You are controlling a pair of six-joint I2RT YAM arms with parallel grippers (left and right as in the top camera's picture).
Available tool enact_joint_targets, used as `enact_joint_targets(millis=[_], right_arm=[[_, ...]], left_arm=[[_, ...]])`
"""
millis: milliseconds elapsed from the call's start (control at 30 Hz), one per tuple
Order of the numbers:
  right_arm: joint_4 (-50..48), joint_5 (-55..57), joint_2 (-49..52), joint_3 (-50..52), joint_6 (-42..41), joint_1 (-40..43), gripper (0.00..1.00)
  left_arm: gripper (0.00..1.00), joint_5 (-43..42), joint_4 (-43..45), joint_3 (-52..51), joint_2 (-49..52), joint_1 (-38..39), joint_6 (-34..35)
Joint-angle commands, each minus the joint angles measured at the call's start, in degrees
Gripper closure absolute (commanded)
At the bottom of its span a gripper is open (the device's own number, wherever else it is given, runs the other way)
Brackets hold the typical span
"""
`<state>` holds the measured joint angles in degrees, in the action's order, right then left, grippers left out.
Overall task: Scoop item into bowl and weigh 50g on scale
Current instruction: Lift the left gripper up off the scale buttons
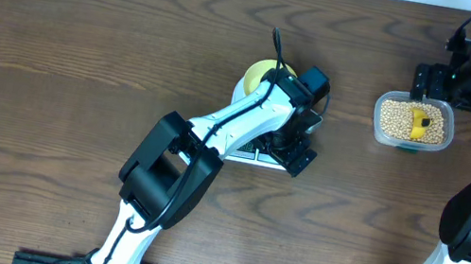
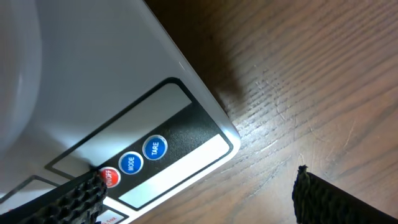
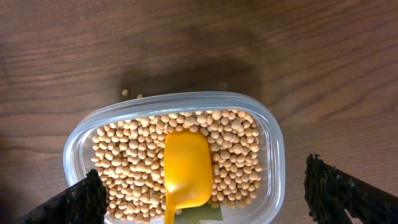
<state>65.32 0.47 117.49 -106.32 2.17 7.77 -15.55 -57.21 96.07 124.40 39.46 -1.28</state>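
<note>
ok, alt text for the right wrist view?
Clear plastic tub full of tan beans on a dark wood table, a yellow scoop lying in the beans. The right tool hangs open above it, one finger at each lower corner. Two stray beans lie on the table beside the rim.

Here's the table, dark brown wood with a strong grain running left to right. Near the middle sits the white scale, flat on the wood. Its button end faces the near side, and one rounded corner shows clearly against the grain. Off to the right and a little farther back is a clear plastic tub, also resting straight on the tabletop, well apart from the scale. And look, two loose beans lie on the bare wood just outside the tub's rim.
</note>
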Motion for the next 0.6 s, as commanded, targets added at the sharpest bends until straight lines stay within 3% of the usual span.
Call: enact_joint_targets(millis=[0, 300, 567], right_arm=[[0.0, 0.5, 0.3, -0.8, 0.2, 0.1, 0.01], [0.0, 0.5, 0.3, -0.8, 0.2, 0.1, 0.01], [0.0, 0.5, 0.3, -0.8, 0.2, 0.1, 0.01]], left_arm=[[0.02, 1.2, 0.9, 0.3, 3.2, -0.9, -0.2], [0.02, 1.2, -0.6, 1.3, 2.7, -0.8, -0.2], [0.02, 2.1, -3.8, 2.8, -3.9, 0.6, -0.2]])
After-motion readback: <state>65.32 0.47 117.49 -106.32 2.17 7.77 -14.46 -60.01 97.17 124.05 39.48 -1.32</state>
